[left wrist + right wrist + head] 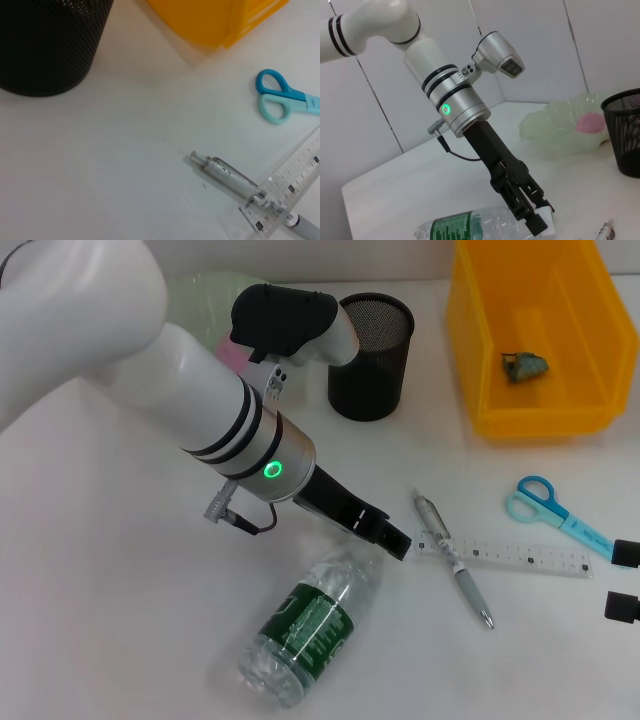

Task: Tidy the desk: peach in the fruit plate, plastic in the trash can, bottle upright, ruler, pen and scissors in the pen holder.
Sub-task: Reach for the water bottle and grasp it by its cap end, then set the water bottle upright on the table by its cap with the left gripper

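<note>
Head view: bottle [310, 628] lies on its side on the desk, cap end just beside left gripper [396, 540] | jaws spread, pinching nothing | step judged: upright the bottle | next: close around its neck, tip it up | pen [453, 560] across ruler [503, 555] nearby | right gripper [623, 580] parked at desk edge, jaws apart.

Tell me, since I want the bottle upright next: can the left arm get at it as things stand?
Probably yes. The left gripper hangs right by the neck end of the bottle, which lies on its side with nothing on it or between them.
</note>
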